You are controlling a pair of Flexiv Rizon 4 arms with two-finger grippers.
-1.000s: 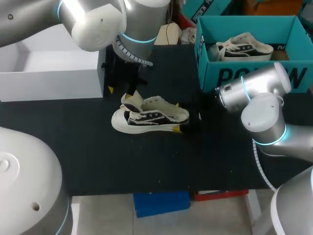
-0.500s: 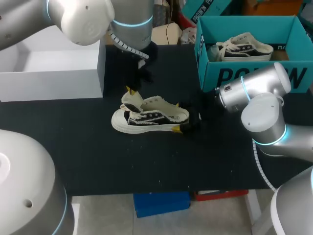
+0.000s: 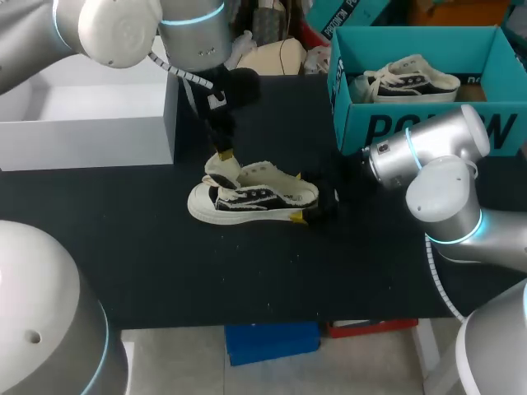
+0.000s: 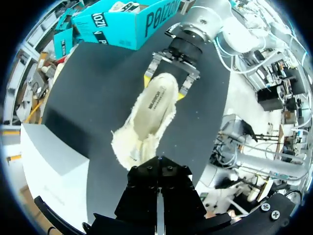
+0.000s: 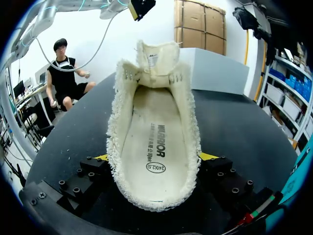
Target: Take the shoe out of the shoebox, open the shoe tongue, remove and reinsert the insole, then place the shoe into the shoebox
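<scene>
Head view: shoe (image 3: pixel 251 197) upright on counter (image 3: pixel 247 271), tongue raised. Right claw (image 3: pixel 300 197) clamped across its heel. Left claw (image 3: pixel 222 155) at tongue; open or closed, cannot tell.

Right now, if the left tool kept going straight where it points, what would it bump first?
The left tool would first meet the tongue of the shoe. It looks very close to it, though depth is hard to judge.
</scene>
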